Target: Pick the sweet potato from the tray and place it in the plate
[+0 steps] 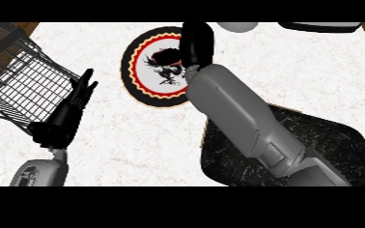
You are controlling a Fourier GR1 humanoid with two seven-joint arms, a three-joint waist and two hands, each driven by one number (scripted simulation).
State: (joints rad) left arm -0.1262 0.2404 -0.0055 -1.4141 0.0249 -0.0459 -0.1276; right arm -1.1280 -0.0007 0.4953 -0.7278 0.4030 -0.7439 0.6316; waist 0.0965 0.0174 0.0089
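A round plate (153, 70) with a black rim, a red and yellow ring and a white middle bearing a black figure lies at the counter's upper centre. My right hand (197, 43) hangs over the plate's right part, seen from its back, with the grey forearm (242, 121) stretching down to the lower right. Slivers of the sweet potato show around the thumb; whatever else is under the hand is hidden. The dark marbled tray (324, 137) lies at the lower right, partly under the forearm, with nothing visible on it. My left hand (71, 108) rests open at the left, fingers straight and pointing up.
A black wire basket (28, 79) stands at the left edge, close to the left hand. A white rounded object (237, 26) and a dark flat one (321, 26) sit at the top edge. The counter is pale marble.
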